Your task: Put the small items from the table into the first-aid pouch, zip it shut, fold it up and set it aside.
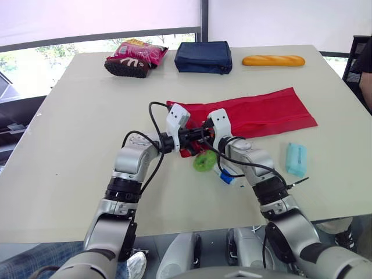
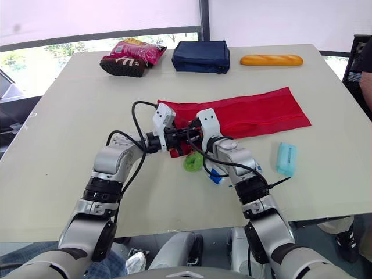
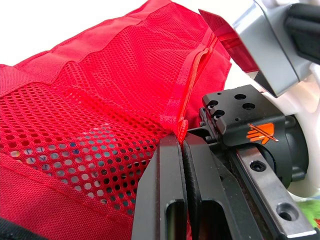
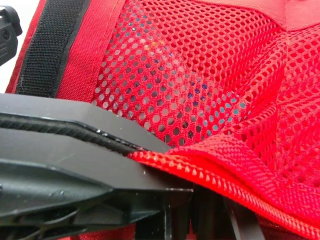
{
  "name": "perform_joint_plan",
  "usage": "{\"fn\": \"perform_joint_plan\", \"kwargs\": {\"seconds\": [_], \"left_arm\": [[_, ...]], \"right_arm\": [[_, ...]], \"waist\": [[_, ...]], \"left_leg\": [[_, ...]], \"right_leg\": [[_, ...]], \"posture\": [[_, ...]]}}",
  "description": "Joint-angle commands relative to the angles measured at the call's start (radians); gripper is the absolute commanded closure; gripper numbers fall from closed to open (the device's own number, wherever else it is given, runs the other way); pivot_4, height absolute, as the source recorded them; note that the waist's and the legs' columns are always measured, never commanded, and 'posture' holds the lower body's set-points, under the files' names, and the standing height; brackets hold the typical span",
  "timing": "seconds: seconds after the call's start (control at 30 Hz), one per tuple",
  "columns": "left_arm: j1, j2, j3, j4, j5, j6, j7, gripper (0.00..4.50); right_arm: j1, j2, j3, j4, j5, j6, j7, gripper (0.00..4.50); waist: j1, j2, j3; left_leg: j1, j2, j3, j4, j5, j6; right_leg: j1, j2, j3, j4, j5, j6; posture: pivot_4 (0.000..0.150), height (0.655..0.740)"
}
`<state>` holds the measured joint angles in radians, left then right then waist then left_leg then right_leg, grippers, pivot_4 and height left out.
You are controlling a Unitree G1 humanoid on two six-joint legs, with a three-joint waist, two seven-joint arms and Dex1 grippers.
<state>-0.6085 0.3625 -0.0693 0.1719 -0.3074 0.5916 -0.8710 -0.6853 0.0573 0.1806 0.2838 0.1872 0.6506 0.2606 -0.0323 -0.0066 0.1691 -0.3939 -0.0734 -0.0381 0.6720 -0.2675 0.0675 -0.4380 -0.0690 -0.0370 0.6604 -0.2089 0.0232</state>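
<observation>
Currently the red first-aid pouch (image 1: pixel 256 113) lies flat on the desk (image 1: pixel 87 116), its long axis running off to the right from the tools. Left tool (image 3: pixel 182 145) is clenched on the mesh pocket edge (image 3: pixel 192 75); right tool (image 4: pixel 150 155) likewise. Green item (image 1: pixel 204 161) and pale blue packet (image 1: pixel 296 159) sit outside the pouch, nearer the right arm.

The pouch (image 3: pixel 100 75) is matt red cloth (partly open mesh).

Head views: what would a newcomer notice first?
The red first-aid pouch lies unrolled across the table, with the left gripper and right gripper meeting at its left end, both shut on its mesh edge. A green item and a light-blue packet lie loose nearby.
</observation>
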Motion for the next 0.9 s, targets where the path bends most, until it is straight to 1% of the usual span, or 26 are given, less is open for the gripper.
{"fn": "perform_joint_plan", "kwargs": {"seconds": [0.03,0.2,0.33,0.47,0.63,0.77,0.9], "left_arm": [[-0.010,0.024,-0.010,0.073,0.020,-0.040,-0.023,4.50],[-0.059,0.063,0.001,0.200,0.042,-0.130,-0.054,4.50],[-0.080,0.086,0.002,0.271,0.052,-0.178,-0.099,4.50],[-0.083,0.099,0.003,0.301,0.053,-0.202,-0.132,4.50],[-0.084,0.117,0.016,0.327,0.050,-0.205,-0.152,4.50],[-0.085,0.126,0.022,0.334,0.042,-0.201,-0.166,4.50],[-0.086,0.127,0.023,0.339,0.044,-0.201,-0.174,4.50]], "right_arm": [[-0.021,-0.009,-0.003,-0.095,0.014,-0.010,0.045,4.48],[0.023,-0.074,0.024,-0.233,0.032,0.063,0.122,4.48],[0.051,-0.123,0.005,-0.362,0.070,0.122,0.165,4.48],[0.074,-0.163,-0.040,-0.463,0.114,0.149,0.185,4.48],[0.144,-0.241,-0.080,-0.598,0.170,0.183,0.214,4.48],[0.185,-0.283,-0.054,-0.677,0.200,0.219,0.237,4.48],[0.194,-0.289,-0.010,-0.728,0.229,0.246,0.256,4.48]], "waist": [[0.000,0.000,0.000],[-0.001,0.000,0.000],[-0.002,0.000,0.000],[-0.001,0.000,0.000],[0.001,0.000,0.000],[0.000,0.000,0.000],[0.000,0.000,0.000]], "left_leg": [[0.000,0.000,0.000,0.000,0.000,0.000],[-0.003,-0.001,0.000,0.000,0.000,0.000],[-0.005,-0.001,0.000,0.000,0.000,0.000],[-0.005,-0.001,0.000,0.000,0.000,0.000],[-0.005,-0.001,0.001,0.000,0.000,0.000],[-0.005,-0.001,0.001,0.000,0.000,0.000],[-0.005,0.000,0.001,0.000,0.000,0.000]], "right_leg": [[0.000,0.000,0.000,0.000,0.000,0.000],[-0.003,0.000,0.000,0.000,0.000,0.000],[-0.005,0.000,0.000,0.000,0.000,0.000],[-0.005,-0.001,0.000,0.000,0.000,0.000],[-0.005,-0.001,0.000,0.000,0.000,0.000],[-0.005,-0.001,0.001,0.001,0.000,0.000],[-0.005,-0.001,0.001,0.001,0.000,0.000]], "posture": [[0.150,0.7395],[0.150,0.7395],[0.150,0.7395],[0.150,0.7395],[0.150,0.7395],[0.150,0.7395],[0.150,0.7395]]}}
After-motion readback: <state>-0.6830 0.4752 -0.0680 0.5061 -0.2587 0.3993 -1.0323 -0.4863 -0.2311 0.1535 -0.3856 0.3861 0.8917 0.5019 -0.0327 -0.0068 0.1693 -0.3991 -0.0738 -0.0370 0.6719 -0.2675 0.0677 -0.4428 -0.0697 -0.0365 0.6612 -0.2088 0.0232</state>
